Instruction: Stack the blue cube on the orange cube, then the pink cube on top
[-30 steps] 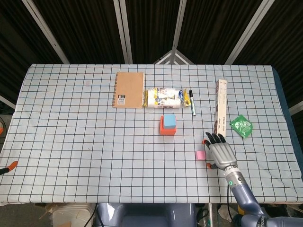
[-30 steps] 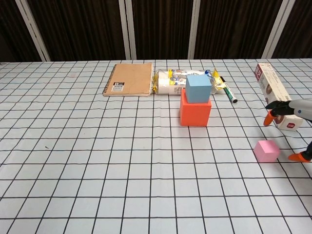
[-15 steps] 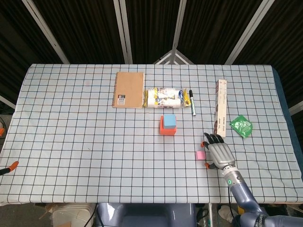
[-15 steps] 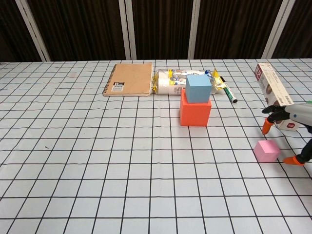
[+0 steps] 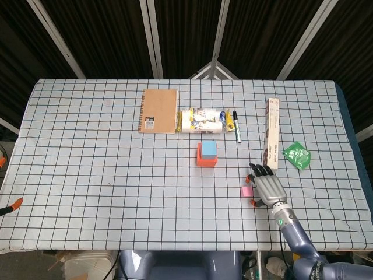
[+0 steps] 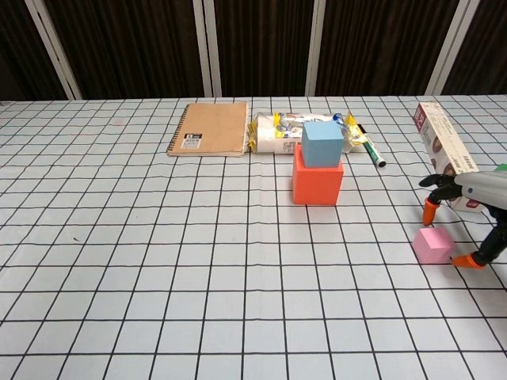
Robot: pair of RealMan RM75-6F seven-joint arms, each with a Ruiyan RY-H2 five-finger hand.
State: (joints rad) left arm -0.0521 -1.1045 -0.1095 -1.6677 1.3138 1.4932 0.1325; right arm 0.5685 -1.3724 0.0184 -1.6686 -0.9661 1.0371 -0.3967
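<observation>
The right hand has crept left until its wide-spread fingers bracket the pink cube at right of frame; grasp looks imminent.

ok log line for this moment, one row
stage: blue cube on orange cube | pink cube on table | right hand open, fingers bracketing pink cube, no grip | left hand empty at left edge

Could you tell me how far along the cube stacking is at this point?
Done: the blue cube sits on the orange cube. In hand: the right hand is open beside the pink cube, not gripping it. Left: grasp it and place it on top.
</observation>
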